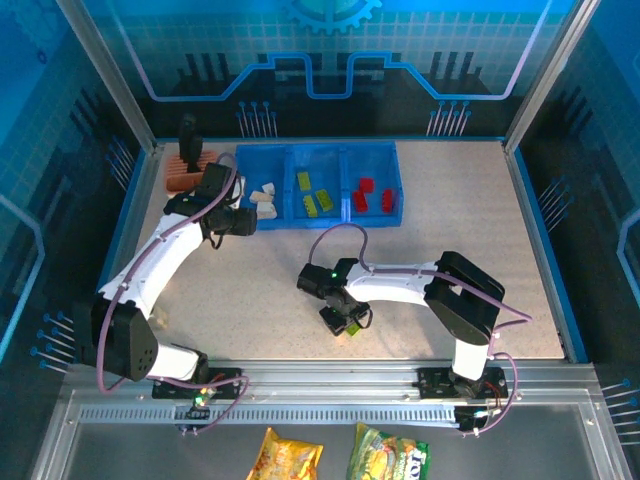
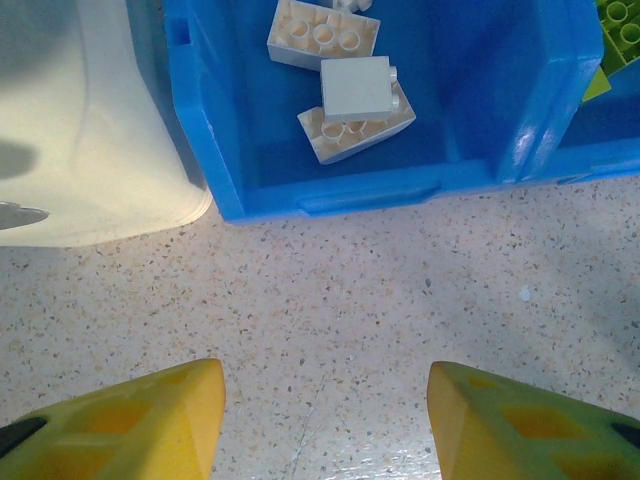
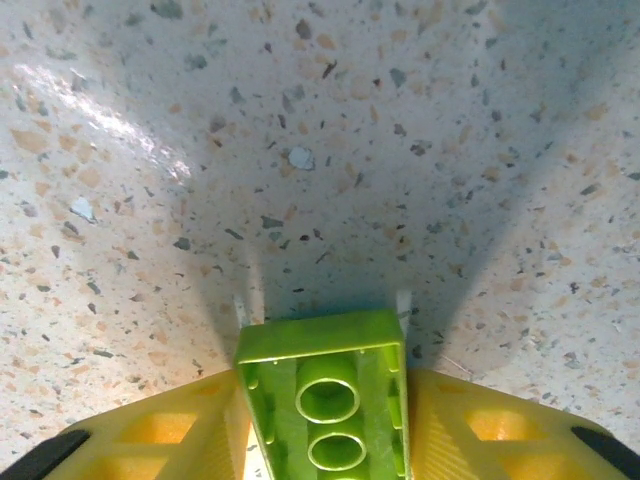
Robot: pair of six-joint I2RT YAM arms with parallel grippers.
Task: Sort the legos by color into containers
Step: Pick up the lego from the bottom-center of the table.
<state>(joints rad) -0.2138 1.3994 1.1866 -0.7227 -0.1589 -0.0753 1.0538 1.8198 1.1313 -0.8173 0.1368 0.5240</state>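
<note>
While its arm bends low over the speckled, glossy tabletop (image 3: 300,150), the right pincer (image 1: 343,321) is closing on a lime-green brick (image 3: 322,390) with round hollow studs in its yellow jaws, the brick's near end cut off by the frame. The left arm reaches forward; the left pincer (image 2: 325,400) stands parted and bare just before the smooth blue tray (image 2: 330,192), with cream bricks (image 2: 355,95) lying in its left compartment.

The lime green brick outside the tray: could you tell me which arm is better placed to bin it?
Right. The right claw is closing on the lime green brick, so it likely need only grip it and carry it to the middle compartment with green bricks. The left claw hangs open near the white bricks.
</note>
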